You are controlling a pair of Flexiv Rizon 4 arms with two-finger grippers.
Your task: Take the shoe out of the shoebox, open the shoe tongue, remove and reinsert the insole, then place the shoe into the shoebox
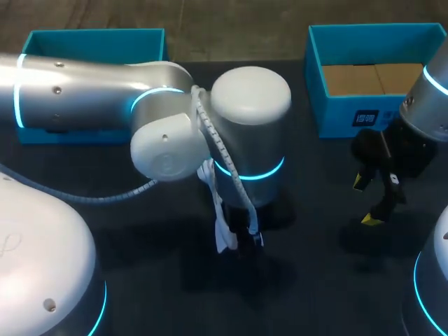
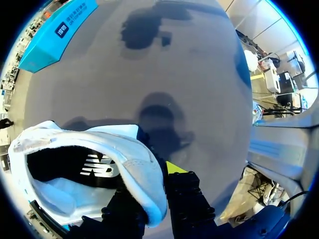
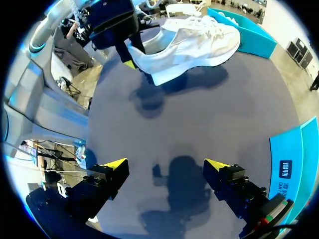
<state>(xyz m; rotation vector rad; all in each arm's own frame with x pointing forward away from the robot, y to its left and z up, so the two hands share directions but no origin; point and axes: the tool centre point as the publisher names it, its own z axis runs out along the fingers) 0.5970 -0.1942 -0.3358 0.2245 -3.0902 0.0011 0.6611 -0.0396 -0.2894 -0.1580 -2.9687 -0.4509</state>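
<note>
Shoe (image 1: 221, 231): in the head view, mostly hidden beneath the wrist of the left arm (image 1: 105, 91), with only a white strip showing. In the left wrist view, none of it is cut off by the black rim.
Left gripper (image 2: 149, 179): one yellow tip is hidden behind the shoe's heel collar. It is mostly hidden in the head view.
Blue box (image 1: 94, 43), far left: its near wall is covered by the left arm.
Shoebox (image 1: 350, 105), far right: its right corner is hidden behind the right arm (image 1: 430, 98).
</note>
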